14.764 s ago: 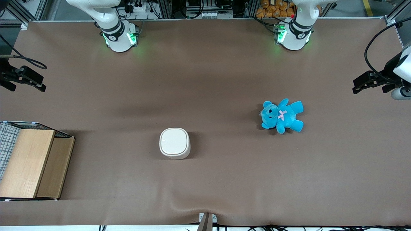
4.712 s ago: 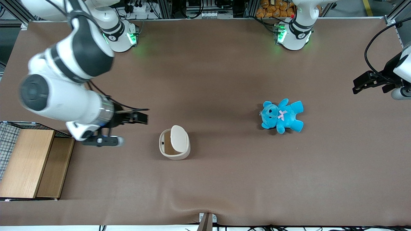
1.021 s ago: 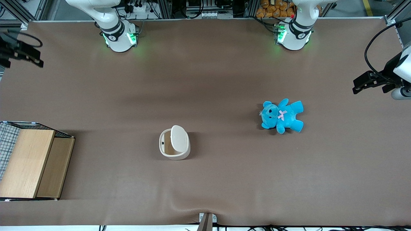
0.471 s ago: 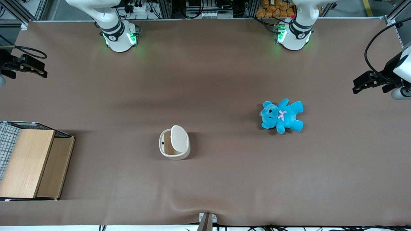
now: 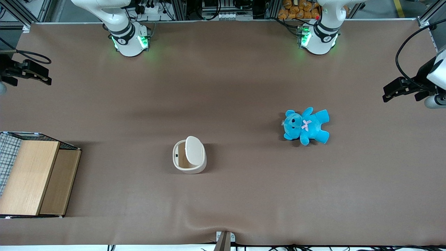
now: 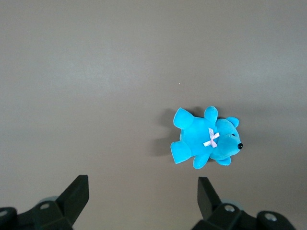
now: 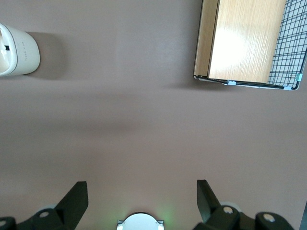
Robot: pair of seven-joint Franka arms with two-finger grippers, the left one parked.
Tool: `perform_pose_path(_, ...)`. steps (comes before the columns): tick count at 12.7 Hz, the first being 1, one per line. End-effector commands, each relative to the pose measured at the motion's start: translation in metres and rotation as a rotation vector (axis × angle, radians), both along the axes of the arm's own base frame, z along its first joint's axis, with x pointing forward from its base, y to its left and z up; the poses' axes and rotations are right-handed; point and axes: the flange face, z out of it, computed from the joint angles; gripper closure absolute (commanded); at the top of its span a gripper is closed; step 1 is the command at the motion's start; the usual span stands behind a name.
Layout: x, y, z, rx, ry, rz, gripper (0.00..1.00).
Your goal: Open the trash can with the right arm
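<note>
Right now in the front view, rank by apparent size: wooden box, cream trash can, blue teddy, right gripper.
1. Light wooden box, clearly largest.
2. Blue plush teddy and cream-white trash can, lid up: too alike to rank.
3. Black right gripper, open, at the working arm's table end; partly cropped, raised, so unsure.

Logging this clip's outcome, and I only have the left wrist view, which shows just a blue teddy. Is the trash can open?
Observer: Yes. In the front view the trash can has its lid tipped up, with the tan inside showing.
Operator: Where is the right arm's gripper?
Observer: The gripper hangs open at the working arm's end of the table, apart from the can and holding nothing.
Operator: Anything else at that end?
Observer: A wooden box, nearer to the front camera than the gripper.
</note>
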Motion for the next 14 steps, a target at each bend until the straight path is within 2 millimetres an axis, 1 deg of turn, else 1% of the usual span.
perform_pose_path(1,0.000,-0.001,0.001,0.003,-0.006,0.012,0.00)
perform_pose_path(2,0.000,0.002,0.001,0.009,-0.006,0.016,0.00)
perform_pose_path(8,0.000,-0.005,0.000,0.020,-0.005,0.013,0.00)
perform_pose_path(11,0.003,-0.003,-0.003,0.024,-0.005,0.025,0.00)
perform_pose_path(12,0.005,0.000,-0.006,0.067,-0.005,0.026,0.00)
perform_pose_path(13,0.007,-0.006,-0.011,0.115,0.004,0.012,0.00)
perform_pose_path(14,0.007,-0.009,-0.011,0.119,0.002,0.005,0.00)
